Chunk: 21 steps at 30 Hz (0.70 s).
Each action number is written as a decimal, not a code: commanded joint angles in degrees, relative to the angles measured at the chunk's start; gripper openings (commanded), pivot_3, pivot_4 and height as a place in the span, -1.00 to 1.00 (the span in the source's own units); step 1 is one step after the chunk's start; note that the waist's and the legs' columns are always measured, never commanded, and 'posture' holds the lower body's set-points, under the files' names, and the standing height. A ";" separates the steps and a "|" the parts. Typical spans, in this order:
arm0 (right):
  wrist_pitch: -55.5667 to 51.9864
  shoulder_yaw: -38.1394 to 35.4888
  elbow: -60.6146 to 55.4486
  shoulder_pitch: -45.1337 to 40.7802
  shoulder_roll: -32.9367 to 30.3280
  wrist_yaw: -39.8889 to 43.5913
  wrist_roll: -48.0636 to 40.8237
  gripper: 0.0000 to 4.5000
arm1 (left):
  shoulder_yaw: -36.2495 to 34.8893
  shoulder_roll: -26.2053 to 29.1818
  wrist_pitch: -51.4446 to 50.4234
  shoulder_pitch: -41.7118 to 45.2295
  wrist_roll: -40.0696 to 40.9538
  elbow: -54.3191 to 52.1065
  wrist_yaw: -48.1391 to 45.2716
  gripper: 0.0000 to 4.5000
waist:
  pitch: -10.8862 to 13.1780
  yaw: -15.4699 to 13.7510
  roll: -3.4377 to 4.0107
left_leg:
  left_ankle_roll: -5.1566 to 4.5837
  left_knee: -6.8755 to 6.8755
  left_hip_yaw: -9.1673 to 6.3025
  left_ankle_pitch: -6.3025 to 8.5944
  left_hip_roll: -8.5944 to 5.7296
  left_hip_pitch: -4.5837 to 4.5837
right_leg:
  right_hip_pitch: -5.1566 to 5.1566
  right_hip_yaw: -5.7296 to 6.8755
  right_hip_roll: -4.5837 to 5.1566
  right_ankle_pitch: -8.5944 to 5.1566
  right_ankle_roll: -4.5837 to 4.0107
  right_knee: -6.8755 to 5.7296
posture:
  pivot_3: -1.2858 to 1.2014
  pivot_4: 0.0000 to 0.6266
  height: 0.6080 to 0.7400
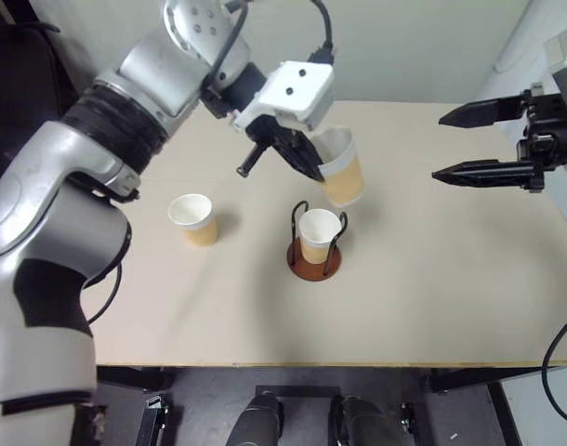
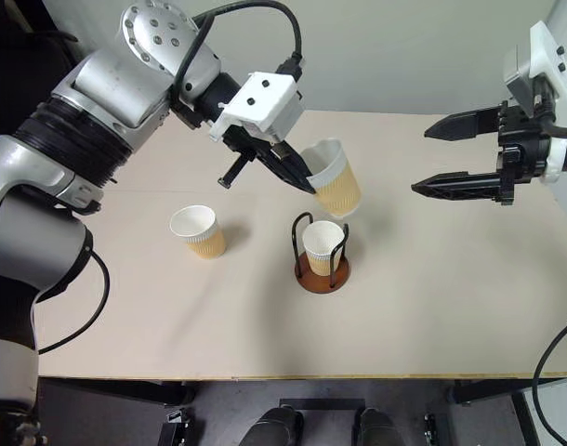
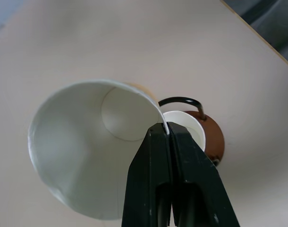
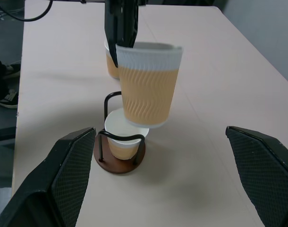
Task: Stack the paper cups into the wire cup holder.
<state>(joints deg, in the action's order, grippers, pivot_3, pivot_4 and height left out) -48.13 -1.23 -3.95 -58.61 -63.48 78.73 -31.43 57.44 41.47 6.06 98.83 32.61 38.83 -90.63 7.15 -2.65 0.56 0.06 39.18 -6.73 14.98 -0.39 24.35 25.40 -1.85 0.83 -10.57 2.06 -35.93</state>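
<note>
Your left tool [image 1: 307, 165] is pinched on the rim of a paper cup [image 1: 342, 169], one finger inside the mouth and one outside, and carries it in the air just above and behind the wire cup holder [image 1: 314, 255]. The held cup hangs tilted, its base leaning toward the holder. A second cup [image 1: 319, 234] already sits between the holder's two black loops, mouth up. The third cup [image 1: 193, 219] stands upright on the bench [image 1: 432, 279], to the left of the holder and well apart from it.

Your right tool [image 1: 483, 144] is spread wide and empty, hovering off to the right, clear of everything.

Judge these cups as very light and thin-walled: the rim will likely flex under a hard squeeze, and a one-sided rim pinch lets the cup swing. The rim is the sensible place to hold, since it leaves the tapered body free to slide into the cup below. Level the cup before lowering, or its base may catch a wire loop or tip the light holder.

There is plenty of open bench around the holder, and its front edge is well away.
</note>
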 commanded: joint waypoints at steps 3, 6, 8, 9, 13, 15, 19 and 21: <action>-0.40 -2.08 -1.70 -1.64 -1.29 -0.37 -1.54 1.00 | 1.21 1.20 -0.42 1.17 2.54 -2.91 -1.87 -0.99 | 0.02 -0.04 0.04 | 0.08 0.02 -0.02 -0.05 0.01 0.01 | 0.00 -0.01 0.03 0.00 0.01 0.02 | 0.03 -0.52 1.00; -0.48 -1.84 -1.52 -1.58 -1.58 -0.48 -1.44 1.00 | 2.32 1.50 -0.53 1.18 3.09 -3.70 -1.87 -0.99 | 0.03 -0.05 0.05 | 0.11 0.04 -0.03 -0.07 0.01 0.05 | 0.00 -0.01 0.05 0.01 0.02 0.03 | 0.03 -0.52 1.00; -0.59 -2.05 -1.35 -1.42 -1.69 -0.65 -1.52 1.00 | 3.49 1.58 -0.27 1.07 3.12 -4.44 -1.87 -0.99 | 0.02 -0.09 0.05 | 0.10 0.01 0.02 -0.08 -0.03 0.03 | 0.00 0.01 0.03 0.00 0.02 0.04 | 0.03 -0.52 1.00; -0.66 -2.10 -1.37 -1.31 -1.77 -0.70 -1.55 1.00 | 3.81 1.50 -0.11 1.06 3.09 -4.58 -1.87 -0.99 | 0.03 -0.05 0.08 | 0.10 0.04 -0.02 -0.07 -0.01 0.04 | -0.02 -0.02 0.06 0.01 0.02 0.04 | 0.03 -0.52 1.00; -1.44 -1.81 -1.10 -1.39 -2.30 -0.40 -1.72 1.00 | 4.92 0.73 0.64 1.22 2.89 -4.82 -1.87 -0.99 | 0.03 -0.05 0.06 | 0.11 0.04 0.03 -0.08 -0.04 0.04 | -0.02 0.02 0.01 0.01 0.03 0.03 | 0.03 -0.52 1.00; -1.47 -1.71 -0.97 -1.55 -2.42 -0.30 -1.71 1.00 | 5.33 0.36 1.05 1.19 2.64 -4.86 -1.87 -0.99 | 0.03 -0.06 0.07 | 0.09 0.06 -0.02 -0.08 -0.03 0.04 | -0.03 0.01 0.05 0.01 0.03 0.04 | 0.03 -0.52 1.00; -1.53 -1.67 -0.82 -1.69 -2.42 -0.37 -1.67 1.00 | 5.50 -0.59 3.25 0.98 0.97 -3.48 -1.87 -0.99 | 0.03 -0.04 0.07 | 0.07 0.05 0.07 -0.08 -0.08 0.03 | -0.03 0.04 -0.01 0.02 0.04 0.03 | 0.03 -0.52 1.00; -1.48 -1.66 -0.66 -1.70 -2.35 -0.49 -1.62 1.00 | 5.69 -1.03 5.00 0.70 -0.59 -2.32 -1.87 -0.99 | 0.03 -0.05 0.07 | 0.07 0.07 0.02 -0.08 -0.06 0.04 | -0.03 0.02 0.02 0.02 0.04 0.03 | 0.03 -0.52 1.00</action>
<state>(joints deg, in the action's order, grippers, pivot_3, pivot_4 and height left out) -49.70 -1.22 -4.21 -58.83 -64.68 78.27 -32.44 63.71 40.33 9.10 98.73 33.07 35.80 -90.64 7.18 -2.70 0.63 0.11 39.23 -6.66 14.91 -0.48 24.37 25.37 -1.82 0.82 -10.55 2.11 -35.91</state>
